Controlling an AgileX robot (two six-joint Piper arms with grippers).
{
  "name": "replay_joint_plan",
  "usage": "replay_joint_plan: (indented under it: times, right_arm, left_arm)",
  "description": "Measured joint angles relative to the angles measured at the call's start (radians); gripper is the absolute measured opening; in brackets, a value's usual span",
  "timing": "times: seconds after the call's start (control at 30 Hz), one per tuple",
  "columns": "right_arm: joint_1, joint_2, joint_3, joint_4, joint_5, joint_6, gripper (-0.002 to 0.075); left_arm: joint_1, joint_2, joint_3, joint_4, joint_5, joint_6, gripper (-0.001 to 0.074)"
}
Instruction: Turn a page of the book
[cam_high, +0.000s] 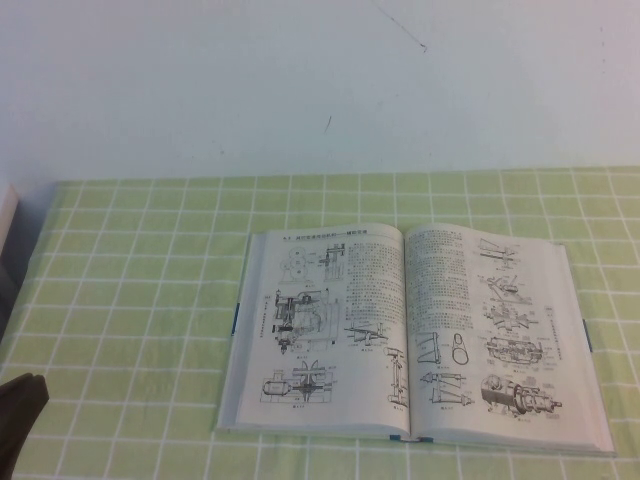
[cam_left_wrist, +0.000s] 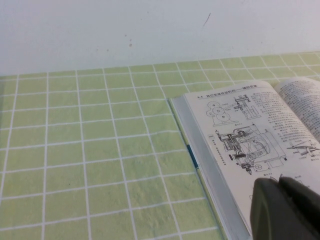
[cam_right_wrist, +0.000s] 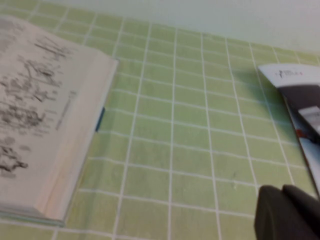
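The book (cam_high: 410, 335) lies open and flat on the green checked tablecloth, its white pages full of small text and machine drawings. Its left page (cam_high: 320, 320) and right page (cam_high: 495, 330) both rest flat. My left gripper (cam_high: 22, 405) sits at the table's front left, well apart from the book. In the left wrist view the left gripper (cam_left_wrist: 278, 181) is shut and empty, with the book's left page (cam_left_wrist: 240, 125) ahead of it. My right gripper (cam_right_wrist: 281, 189) is shut and empty over bare cloth, to the right of the book's right edge (cam_right_wrist: 75, 130). It is out of the high view.
A glossy printed booklet (cam_right_wrist: 300, 105) lies on the cloth beside the right gripper, on the side away from the book. A pale object (cam_high: 6, 225) shows at the table's far left edge. A white wall (cam_high: 320, 80) stands behind the table.
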Motion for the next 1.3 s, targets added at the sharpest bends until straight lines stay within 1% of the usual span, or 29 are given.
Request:
replay_joint_plan:
  times: [0.07,0.2,1.3]
  right_arm:
    - [0.0,-0.057,0.053,-0.049,-0.001,0.035,-0.0002]
    - [-0.002,-0.119,0.123,-0.071,-0.059,0.057,-0.0002]
    - [-0.003,-0.123,0.127,-0.072,-0.065,0.069,-0.0002]
  left_arm:
    - [0.0,0.0,0.0,0.0,0.0,0.0,-0.0004]
    - [0.0,0.0,0.0,0.0,-0.002,0.0,-0.0004]
    - [0.001,-0.002,0.0,0.0,0.0,0.002,-0.0004]
